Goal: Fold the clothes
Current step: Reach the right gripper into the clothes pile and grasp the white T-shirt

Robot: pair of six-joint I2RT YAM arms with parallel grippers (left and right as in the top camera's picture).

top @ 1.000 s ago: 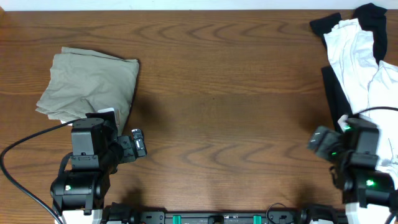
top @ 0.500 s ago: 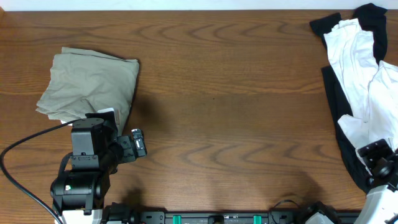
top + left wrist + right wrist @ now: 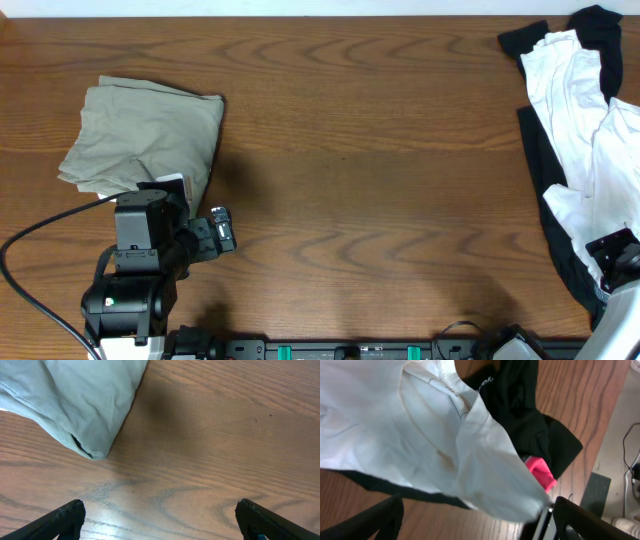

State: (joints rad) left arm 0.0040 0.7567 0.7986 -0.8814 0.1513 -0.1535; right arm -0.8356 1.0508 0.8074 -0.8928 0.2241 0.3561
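Mostly hidden under white T-shirt (image 3: 395, 425): black garment (image 3: 522, 400), pink scrap (image 3: 540, 473).

table (image 3: 380, 150): brown woodgrain | beyond far edge: pale strip (image 3: 300, 8)

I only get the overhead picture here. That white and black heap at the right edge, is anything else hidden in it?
Observer: Yes. The right wrist view shows a pink thing peeking out where the white shirt meets the black garment.
Visitor: And the left tool, is it holding anything?
Observer: No. In the left wrist view the left tool is open over the table, apart from the olive garment.
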